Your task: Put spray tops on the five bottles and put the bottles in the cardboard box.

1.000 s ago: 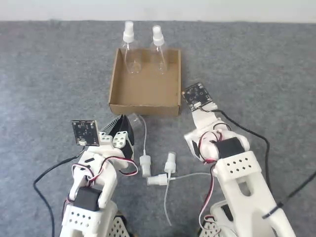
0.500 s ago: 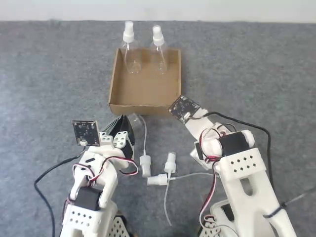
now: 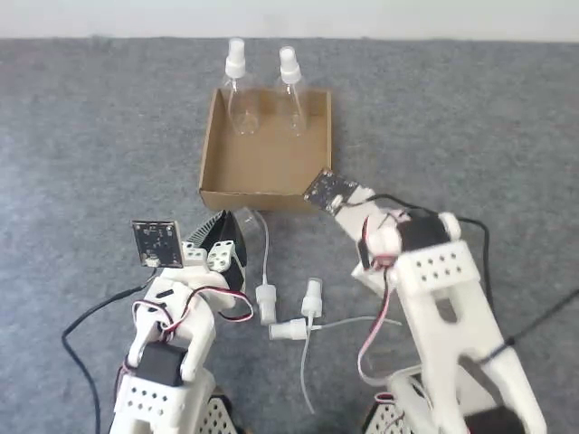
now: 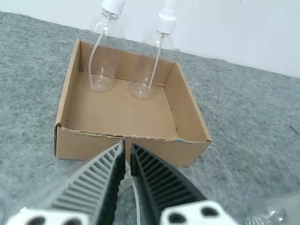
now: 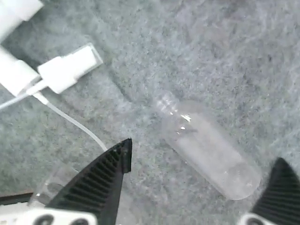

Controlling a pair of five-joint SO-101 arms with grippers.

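Note:
The cardboard box (image 3: 265,167) holds two capped bottles (image 3: 237,90) (image 3: 290,89) upright at its far wall, as the left wrist view shows (image 4: 101,56) (image 4: 154,61). Three loose spray tops (image 3: 266,303) (image 3: 312,297) (image 3: 289,330) lie between the arms. My right gripper (image 5: 202,152) is open just above an uncapped clear bottle (image 5: 206,145) lying on the carpet. A spray top (image 5: 65,70) lies near its neck. My left gripper (image 4: 127,145) (image 3: 226,228) is shut in front of the box. A thin white tube (image 4: 135,192) shows below its slit.
Grey carpet (image 3: 470,127) covers the table. A clear bottle (image 3: 244,219) lies beside the left fingers, and another clear piece (image 5: 51,187) sits near one right finger. The right arm (image 3: 407,249) stands close to the box's near right corner. Cables trail beside both arms.
The right arm's wrist has swung left, from right of the box toward its near right corner. The left arm and spray tops have not moved.

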